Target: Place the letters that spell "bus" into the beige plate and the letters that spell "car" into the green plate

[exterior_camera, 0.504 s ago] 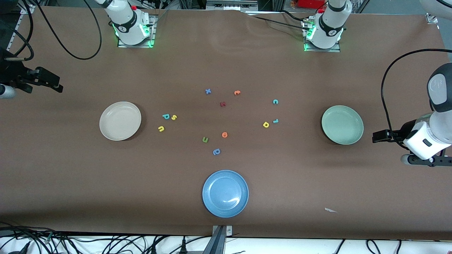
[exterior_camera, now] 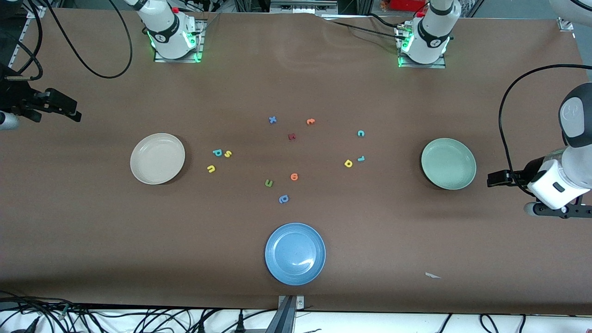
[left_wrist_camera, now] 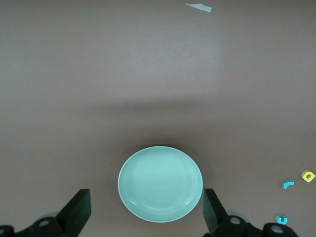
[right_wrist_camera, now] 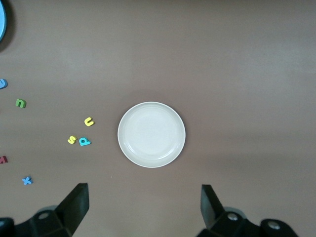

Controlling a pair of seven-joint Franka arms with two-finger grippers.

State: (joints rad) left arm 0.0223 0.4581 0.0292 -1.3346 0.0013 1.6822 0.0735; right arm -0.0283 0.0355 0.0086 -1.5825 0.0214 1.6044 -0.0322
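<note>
While both plates sit bare, the left gripper (left_wrist_camera: 144,217) hangs wide open over the green plate (exterior_camera: 448,163), the right gripper (right_wrist_camera: 143,212) hangs open near the beige plate (exterior_camera: 157,158), and I think the teal "b" (exterior_camera: 217,152) nearby should be grabbed first.

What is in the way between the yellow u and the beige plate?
Nothing visible. The yellow u lies on bare table beside the beige plate, toward the middle of the table. The teal b and yellow s sit farther from the front camera, off that path.
</note>
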